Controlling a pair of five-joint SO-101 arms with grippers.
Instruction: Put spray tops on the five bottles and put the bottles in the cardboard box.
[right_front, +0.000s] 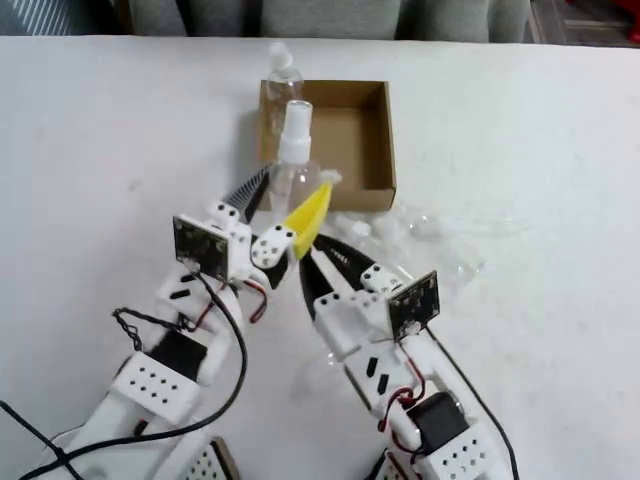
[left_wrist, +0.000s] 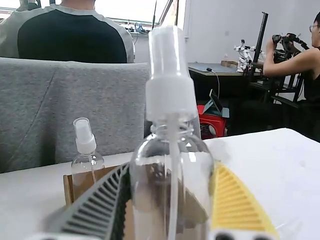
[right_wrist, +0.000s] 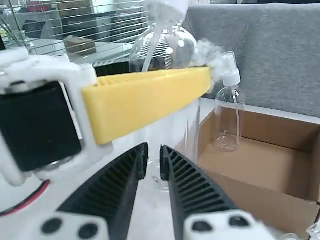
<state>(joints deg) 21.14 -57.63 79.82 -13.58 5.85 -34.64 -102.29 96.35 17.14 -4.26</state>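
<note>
My left gripper (right_front: 293, 186), with one black ribbed finger and one yellow finger (left_wrist: 235, 200), is shut on a clear bottle (left_wrist: 170, 165) that wears a white spray top (right_front: 297, 125). It holds the bottle (right_front: 293, 175) upright at the near left corner of the cardboard box (right_front: 380, 140). A second capped bottle (right_front: 283, 70) stands in the box's far left corner (right_wrist: 227, 110). My right gripper (right_wrist: 154, 152) has black fingers, shut on nothing. It sits just behind and below the yellow finger (right_wrist: 145, 95), close to the held bottle (right_wrist: 160, 47).
Loose clear bottles (right_front: 440, 228) and small white parts (right_front: 385, 228) lie on the white table right of the box's near corner. The box floor (right_wrist: 250, 160) is bare apart from the one bottle. A grey sofa back runs along the table's far edge.
</note>
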